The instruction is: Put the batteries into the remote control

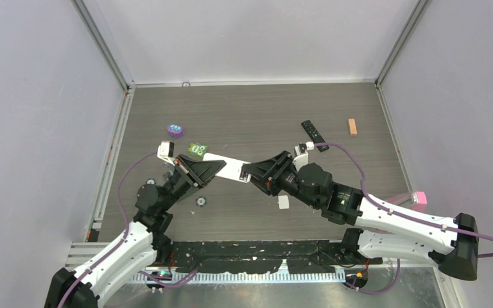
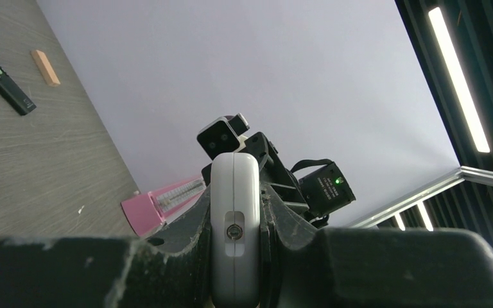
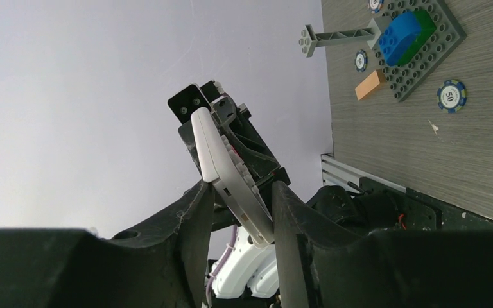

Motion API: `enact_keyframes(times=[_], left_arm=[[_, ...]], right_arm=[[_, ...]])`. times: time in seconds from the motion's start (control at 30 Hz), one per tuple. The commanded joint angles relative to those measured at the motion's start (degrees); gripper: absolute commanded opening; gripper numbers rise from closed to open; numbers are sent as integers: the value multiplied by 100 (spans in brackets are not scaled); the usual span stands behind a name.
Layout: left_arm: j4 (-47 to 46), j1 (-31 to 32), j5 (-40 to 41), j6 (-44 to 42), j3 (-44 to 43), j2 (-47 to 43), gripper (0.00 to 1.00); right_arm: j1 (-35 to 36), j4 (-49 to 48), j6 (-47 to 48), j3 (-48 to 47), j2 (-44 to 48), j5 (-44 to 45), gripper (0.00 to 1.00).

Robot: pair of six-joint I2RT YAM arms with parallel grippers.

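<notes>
- Left tool: jaws shut firmly on one end of a white remote, which it holds clear of the surface. In its own wrist view the remote runs straight out from between the fingers towards the opposing arm.
- Right tool: it meets the left tool head-on, with one jaw on each side of the remote's far end. The fingers sit tight alongside the casing, but whether they actually clamp it cannot be told from these views.
- Task items: the white remote spans the gap between the two tools. A black remote lies on the surface well beyond the right tool and apart from it. The batteries cannot be made out in any view.
- Small white piece: it lies on the surface just beside the right tool, on the side towards the arm bases. It may be a battery cover, but that is unconfirmed.
- Step in hand, as judged: this is a two-tool hold or hand-over of the white remote to get at its battery bay. No loading has begun, and whether the bay is open is not visible.
- Next move, as judged:
  - The right tool needs a sure grip before the left tool lets go or shifts, or the remote could drop.
  - The bay side already faces up, where a tool can reach it.
  - The batteries must be located before anything is inserted.
</notes>
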State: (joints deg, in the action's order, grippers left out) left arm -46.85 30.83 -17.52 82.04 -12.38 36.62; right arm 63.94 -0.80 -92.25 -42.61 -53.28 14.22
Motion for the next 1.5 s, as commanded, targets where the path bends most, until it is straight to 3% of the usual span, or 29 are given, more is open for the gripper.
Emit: enact_keyframes(times=[0.0, 0.2, 0.3, 0.37, 0.4, 0.47, 0.53, 0.6, 0.77, 0.93, 1.07, 1.2, 1.27, 1.47], left_arm=[[-167, -24, 50, -164, -94, 13, 0], [-185, -24, 71, -80, -100, 39, 0], [-157, -26, 98, -54, -98, 24, 0], [-69, -25, 128, -79, -83, -22, 0], [-29, -29, 140, -95, -70, -42, 0], [86, -25, 180, -129, -49, -104, 0], [257, -24, 207, -186, -42, -180, 0], [355, -24, 225, -223, -13, -257, 0], [908, -35, 306, -323, 65, -621, 0], [1747, -42, 448, -465, 122, -1161, 0], [2336, -44, 551, -585, 92, -1487, 0], [2620, -53, 613, -682, 94, -1674, 0], [2713, -66, 621, -741, 68, -1756, 0], [3067, -282, 620, -963, -337, -1680, 0]], right_arm=[[-2, -324, -88, -25, 47, -35, 40], [-5, -305, 63, -67, -28, -55, 26], [-7, -217, 225, -124, -44, -39, 26], [-9, -172, 369, -148, 17, 6, 42], [-7, -135, 500, -154, 49, 51, 56], [-11, -65, 711, -166, 163, 118, 75], [-52, 23, 922, -173, 316, 148, 88], [-81, 370, 1124, -143, 521, 192, 93], [-238, 1472, 1750, -27, 1336, 445, 93], [-744, 3576, 3574, -426, 1877, 781, 92], [-1078, 4674, 5053, -768, 1406, 716, 92], [-1195, 5035, 6645, -1204, 462, 136, 88], [-1192, 5150, 7865, -1466, 149, -22, 89], [-1204, 4239, 10156, -1270, -24, -737, 95]])
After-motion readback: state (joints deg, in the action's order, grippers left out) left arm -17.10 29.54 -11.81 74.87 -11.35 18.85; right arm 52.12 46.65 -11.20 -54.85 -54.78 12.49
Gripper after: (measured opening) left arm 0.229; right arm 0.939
